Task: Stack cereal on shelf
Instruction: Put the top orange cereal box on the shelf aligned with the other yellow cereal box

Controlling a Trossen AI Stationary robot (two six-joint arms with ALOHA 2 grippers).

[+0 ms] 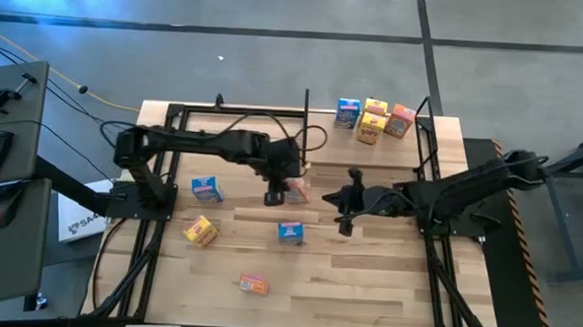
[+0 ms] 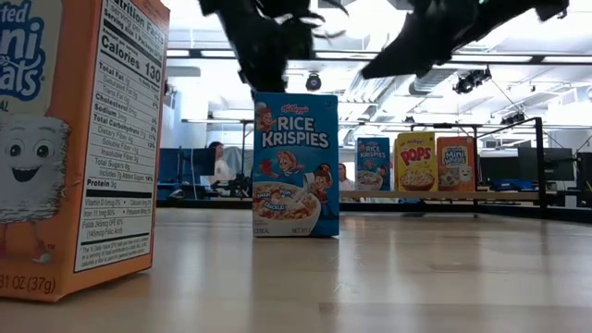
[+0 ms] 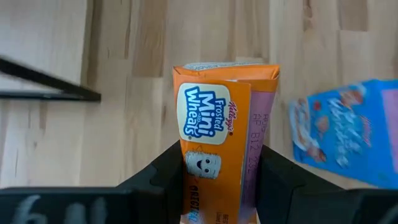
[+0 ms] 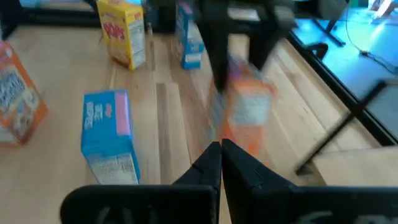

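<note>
**One box in the claw, release next**

One orange Mini-Wheats box is clamped between the left claw's fingers, gripped by its lower half with the printed front facing the wrist camera. That claw hangs near the middle of the surface, just short of the shelf's near edge. The right claw sits beside it, fingers pressed together on nothing, moving in toward the held box.

Outward from the held box: a blue box stands just in front of it, another blue one and a yellow one lie to the left, and an orange one is farthest from the shelf. Four boxes already stand in a cluster on the shelf.

I judge this the carry step. Next, the left arm will let the box go about where it is, near the middle of the surface and short of the cluster.
</note>
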